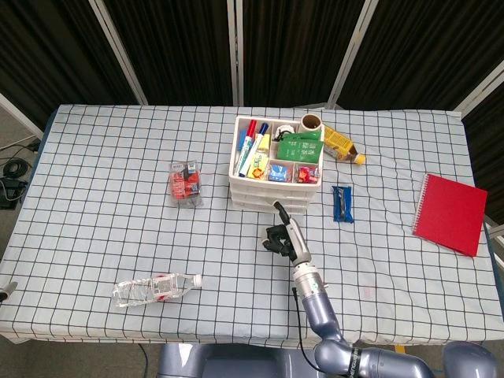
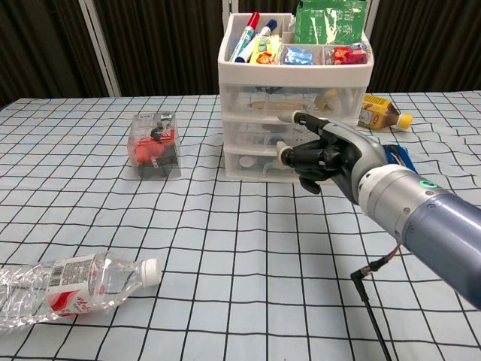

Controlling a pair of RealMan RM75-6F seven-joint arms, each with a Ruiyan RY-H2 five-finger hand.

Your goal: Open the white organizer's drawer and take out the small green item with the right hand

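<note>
The white organizer (image 1: 253, 196) (image 2: 230, 78) stands at the table's middle back, with three translucent drawers, all closed. Its top tray holds markers, a green packet (image 1: 298, 147) (image 2: 329, 21) and small packs. The drawers' contents are blurred, and I cannot pick out a small green item inside. My right hand (image 1: 283, 235) (image 2: 325, 155) hovers just in front of the drawers, holding nothing. One finger points at the middle drawer (image 2: 259, 131), its tip close to the front, the thumb is stretched out below it, and the others are curled in. Only a fingertip of my left hand shows, at the head view's left edge.
A clear pack with a red and black item (image 1: 186, 183) (image 2: 155, 147) lies left of the organizer. A crushed plastic bottle (image 1: 156, 288) (image 2: 68, 286) lies front left. A yellow carton (image 1: 342, 145) (image 2: 379, 113), a blue bar (image 1: 341, 203) and a red notebook (image 1: 450, 213) lie to the right.
</note>
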